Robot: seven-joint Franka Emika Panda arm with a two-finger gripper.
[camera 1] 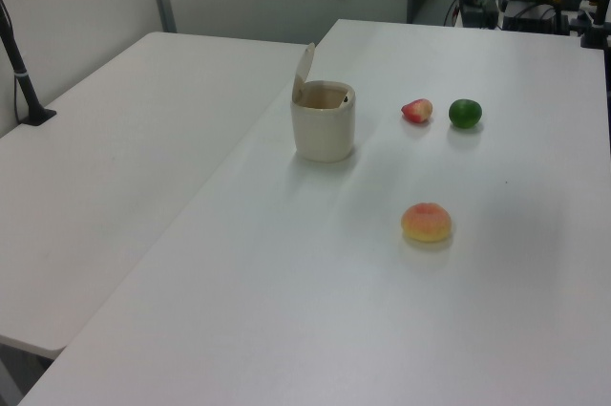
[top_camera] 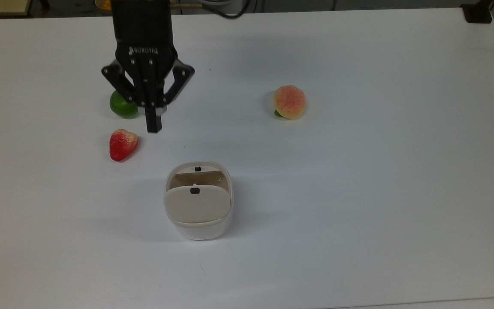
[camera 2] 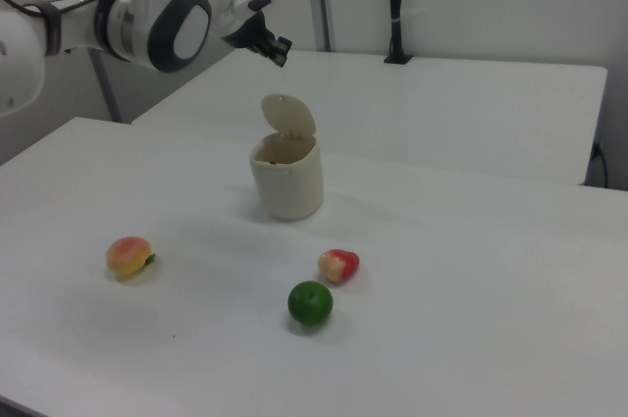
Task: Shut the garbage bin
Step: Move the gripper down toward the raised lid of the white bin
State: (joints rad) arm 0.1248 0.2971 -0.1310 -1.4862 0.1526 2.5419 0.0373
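A: Where do you see the garbage bin (top_camera: 197, 199) now?

B: In the top view you find it on the white desk (top_camera: 358, 193), a little below the middle, toward 6 o'clock. Its beige lid (top_camera: 196, 203) stands up, open, with a small black button (top_camera: 194, 191) on it. In the right view the lid (camera 2: 288, 115) rises upright over the bin (camera 2: 287, 178), and in the left view the bin (camera 1: 324, 120) is also open.

A: And the end effector?

B: In the top view the end effector (top_camera: 153, 124) hangs at about 11 o'clock from the bin, well apart from it. Its two fingers are pressed together to a narrow tip, and they hold nothing. In the right view it (camera 2: 277, 49) is above the bin, at 12 o'clock, not touching the lid.

A: What else lies on the desk?

B: In the top view a strawberry (top_camera: 122, 144) is at 10 o'clock from the bin, a lime (top_camera: 120, 106) is just above it, partly behind the end effector, and a peach (top_camera: 290, 102) is at 1 o'clock from the bin.
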